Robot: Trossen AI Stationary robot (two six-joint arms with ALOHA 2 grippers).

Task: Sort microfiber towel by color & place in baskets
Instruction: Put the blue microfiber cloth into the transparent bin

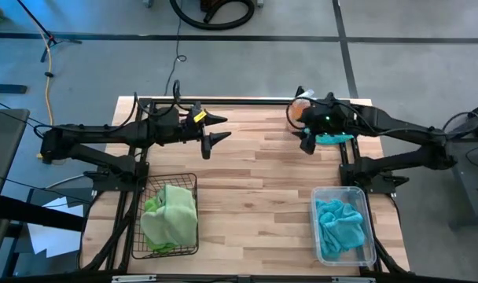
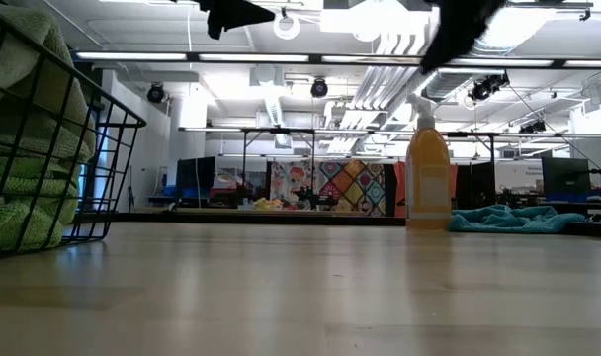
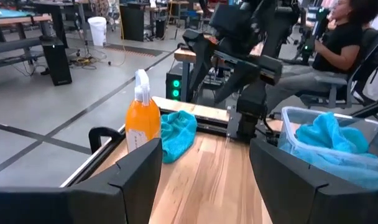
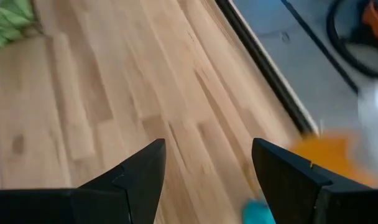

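Note:
One turquoise microfiber towel (image 1: 339,139) lies crumpled on the table at the far right, next to an orange spray bottle (image 1: 301,111). The low view shows this towel (image 2: 513,219) flat on the wood. My right gripper (image 1: 304,140) hangs open above the table just left of it, slanting down, with nothing between its fingers (image 4: 207,162). My left gripper (image 1: 223,129) is open and level above the table's far middle, pointing at the bottle (image 3: 142,118) and towel (image 3: 178,134). The black wire basket (image 1: 193,182) holds lime green towels (image 1: 170,214). The clear plastic basket (image 1: 370,228) holds turquoise towels (image 1: 337,224).
Bare wood lies between the two baskets and across the table's middle (image 1: 259,181). The spray bottle (image 2: 427,178) stands upright near the far right edge. A black frame rail (image 1: 247,102) runs along the far edge. Beyond the table a person (image 3: 338,34) sits on a chair.

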